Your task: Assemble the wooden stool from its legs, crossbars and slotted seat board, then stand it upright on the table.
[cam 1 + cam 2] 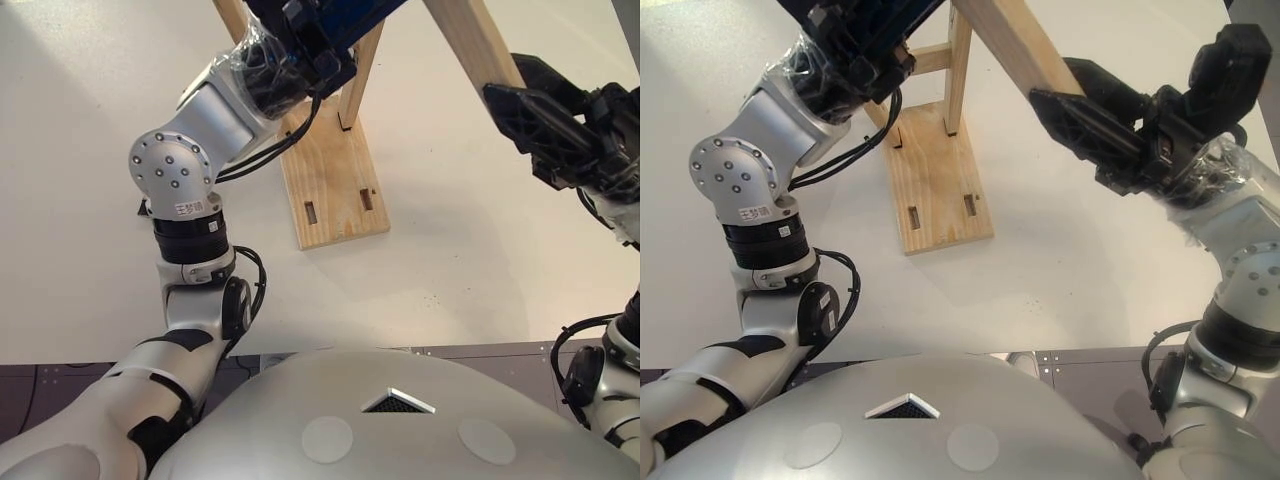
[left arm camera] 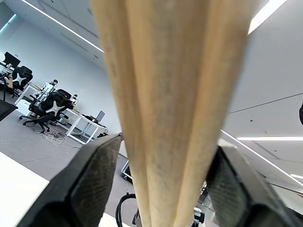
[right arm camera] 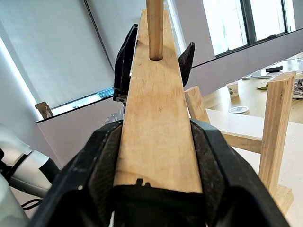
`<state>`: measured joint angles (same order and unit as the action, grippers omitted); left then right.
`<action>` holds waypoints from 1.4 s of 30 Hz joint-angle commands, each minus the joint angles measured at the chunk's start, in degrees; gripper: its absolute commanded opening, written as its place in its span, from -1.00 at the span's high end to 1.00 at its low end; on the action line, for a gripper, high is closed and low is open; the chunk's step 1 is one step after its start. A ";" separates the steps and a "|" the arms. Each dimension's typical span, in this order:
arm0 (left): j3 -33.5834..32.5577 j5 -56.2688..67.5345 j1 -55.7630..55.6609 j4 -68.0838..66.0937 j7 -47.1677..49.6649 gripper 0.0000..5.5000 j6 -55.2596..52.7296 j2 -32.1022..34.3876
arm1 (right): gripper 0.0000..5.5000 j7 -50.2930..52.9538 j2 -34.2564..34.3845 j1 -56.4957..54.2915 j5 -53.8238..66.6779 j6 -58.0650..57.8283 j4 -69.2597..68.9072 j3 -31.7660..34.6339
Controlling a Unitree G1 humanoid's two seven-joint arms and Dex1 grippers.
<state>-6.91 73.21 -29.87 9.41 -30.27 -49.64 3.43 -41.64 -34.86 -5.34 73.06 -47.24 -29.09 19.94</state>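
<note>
Left eye view: the flat pale wooden slotted seat board (image 1: 330, 190) lies on the white table (image 1: 100, 120) in the upper middle. Its long axis runs top to bottom, leaning a bit right. A thin upright wooden leg (image 1: 360, 80) is planted at its far end, and the two near slots (image 1: 310, 212) are empty. The left gripper (image 1: 315, 45) is at the top, above the board's far end. The right gripper (image 1: 520, 100) sits at the right edge, clamped on a long pale wooden leg (image 1: 475, 40) that slants down from the top of the frame.

Right eye view: same layout. The slanted leg's axis runs upper left to lower right. The empty slots lie down and to the left of the right gripper, well apart from it.

Left wrist view: the black finger pads (image 2: 92, 184) are closed snug on pale wood.

Right wrist view: the right gripper's pads (image 3: 106, 165) squeeze the long leg flat. Farther along it, another gripper's black fingers flank what looks like the same leg, with a squared wooden crossbar (image 3: 155, 23) sticking out.

My guess is the next move turns on tipping that leg's end down toward the empty near slots. The right gripper looks closer to the end that has to drop.
</note>
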 commanded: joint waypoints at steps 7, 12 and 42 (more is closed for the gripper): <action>-0.11 0.76 0.11 0.51 -3.29 0.23 0.83 0.75 | 0.26 2.31 -0.90 -0.30 2.97 -0.40 -1.65 -0.84; -0.23 -1.65 0.66 0.37 -4.77 0.24 2.63 2.23 | 0.13 5.34 -0.97 -0.47 0.46 -0.67 -0.24 -2.30; -2.37 -29.20 33.62 9.47 -18.56 0.24 18.19 25.63 | -0.17 -5.44 -4.04 5.98 -22.94 8.41 15.26 -0.70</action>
<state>-10.86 47.22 2.70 20.32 -47.65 -34.07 28.78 -47.16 -38.93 1.69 51.05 -38.97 -13.93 19.64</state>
